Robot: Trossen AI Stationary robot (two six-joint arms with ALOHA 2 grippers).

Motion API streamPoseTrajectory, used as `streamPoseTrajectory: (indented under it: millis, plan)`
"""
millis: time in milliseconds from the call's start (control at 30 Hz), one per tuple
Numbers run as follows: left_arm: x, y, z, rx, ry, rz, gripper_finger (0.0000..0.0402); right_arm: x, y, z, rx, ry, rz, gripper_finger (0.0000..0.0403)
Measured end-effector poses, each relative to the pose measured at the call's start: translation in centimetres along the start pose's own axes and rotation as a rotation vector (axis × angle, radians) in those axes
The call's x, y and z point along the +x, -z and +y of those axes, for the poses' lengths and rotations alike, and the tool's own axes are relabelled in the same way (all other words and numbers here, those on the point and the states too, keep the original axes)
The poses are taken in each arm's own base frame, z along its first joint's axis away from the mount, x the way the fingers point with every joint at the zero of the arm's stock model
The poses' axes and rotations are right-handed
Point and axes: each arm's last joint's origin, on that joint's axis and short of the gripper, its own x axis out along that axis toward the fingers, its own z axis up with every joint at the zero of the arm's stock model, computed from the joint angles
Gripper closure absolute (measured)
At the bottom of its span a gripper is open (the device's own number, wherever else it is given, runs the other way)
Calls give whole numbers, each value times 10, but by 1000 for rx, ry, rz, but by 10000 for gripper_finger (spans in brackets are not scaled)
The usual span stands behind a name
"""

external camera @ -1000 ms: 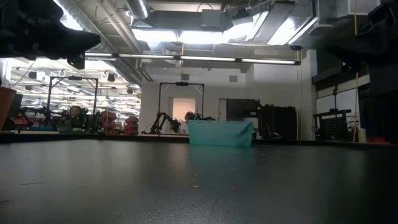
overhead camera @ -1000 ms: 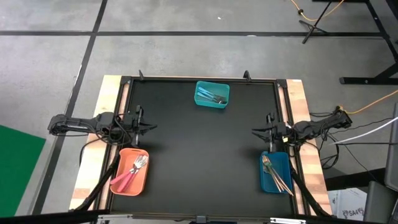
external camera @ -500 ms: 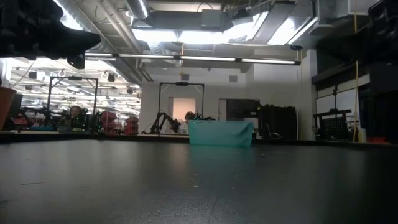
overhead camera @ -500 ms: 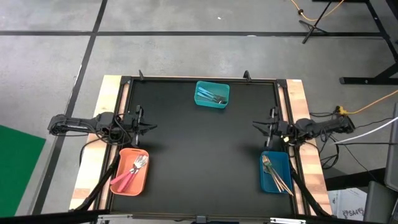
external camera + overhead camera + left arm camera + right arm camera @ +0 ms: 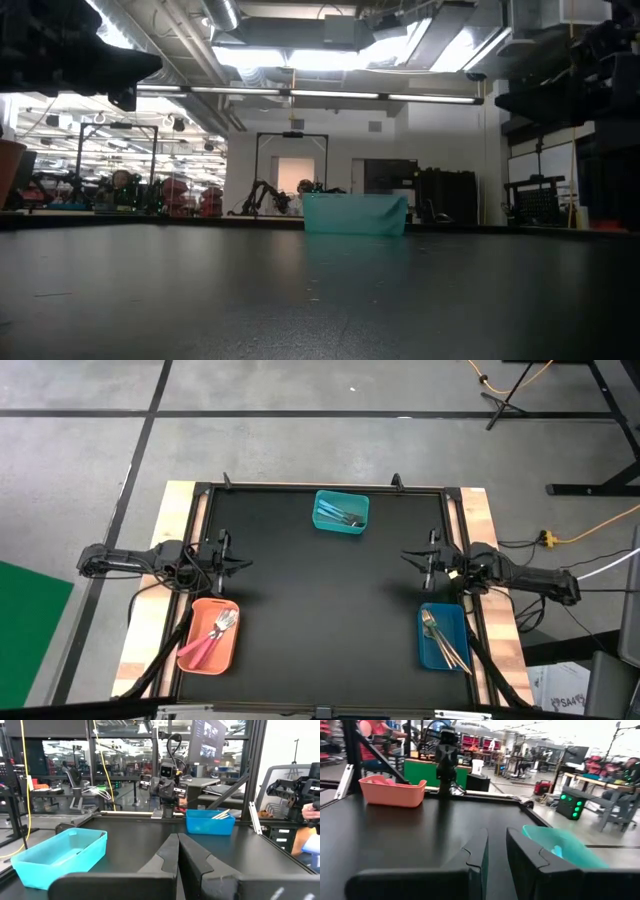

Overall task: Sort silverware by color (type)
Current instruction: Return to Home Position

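The silverware lies sorted in three bins. Pink-handled pieces [image 5: 203, 647] rest in the orange bin [image 5: 232, 650], light-blue ones [image 5: 338, 515] in the teal bin [image 5: 342, 526], and gold-brown ones [image 5: 446, 643] in the blue bin [image 5: 428, 650]. My left gripper [image 5: 238, 564] hovers shut over the table's left side, beyond the orange bin; its fingers [image 5: 178, 841] meet. My right gripper [image 5: 408, 557] hovers over the right side, beyond the blue bin, with a narrow gap between its fingertips [image 5: 497, 836]. Neither touches anything.
The black table top [image 5: 320, 610] lies bare between the three bins. A raised black frame [image 5: 320, 487] edges it, with wooden strips [image 5: 482, 510] on both sides. The teal bin [image 5: 355, 214] stands at the far edge's middle. Workshop equipment stands beyond the table.
My right arm has swung: its rear part moved toward the table's near edge, and the gripper shifted slightly toward the far edge, turning about. My left arm and all the bins have kept still.
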Motion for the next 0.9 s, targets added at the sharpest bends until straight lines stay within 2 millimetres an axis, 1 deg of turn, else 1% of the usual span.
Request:
streamPoseTrajectory:
  millis: [200,367,900]
  plan:
    - [0,1,0,4,-1,11,401,1,2,-2,49,5,21,340]
    - [0,1,1,7,-32,9,401,1,2,-1,49,4,23,340]
    - [0,1,1,9,-32,8,401,1,2,-1,49,5,24,340]
